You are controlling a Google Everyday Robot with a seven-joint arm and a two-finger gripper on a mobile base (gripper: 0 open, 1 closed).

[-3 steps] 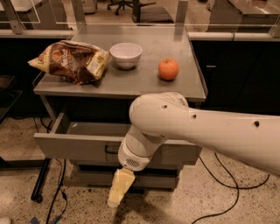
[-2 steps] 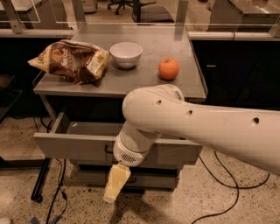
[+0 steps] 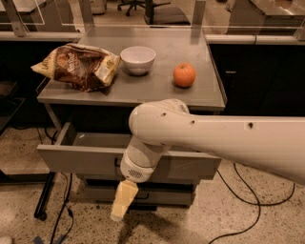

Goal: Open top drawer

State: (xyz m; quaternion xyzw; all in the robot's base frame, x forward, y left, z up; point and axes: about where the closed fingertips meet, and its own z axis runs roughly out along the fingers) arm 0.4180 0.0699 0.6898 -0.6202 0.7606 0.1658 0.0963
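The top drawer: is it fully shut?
No, the top drawer stands pulled out under the table, its inside visible; the gripper hangs below its front.

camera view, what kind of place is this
Probably an office or lab workspace: a metal table with its top drawer open, an office chair behind, floor cables. The gripper hangs below that drawer.

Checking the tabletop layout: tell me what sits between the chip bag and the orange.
In the camera view, a white bowl sits between the chip bag and the orange. The gripper hangs below the open top drawer.
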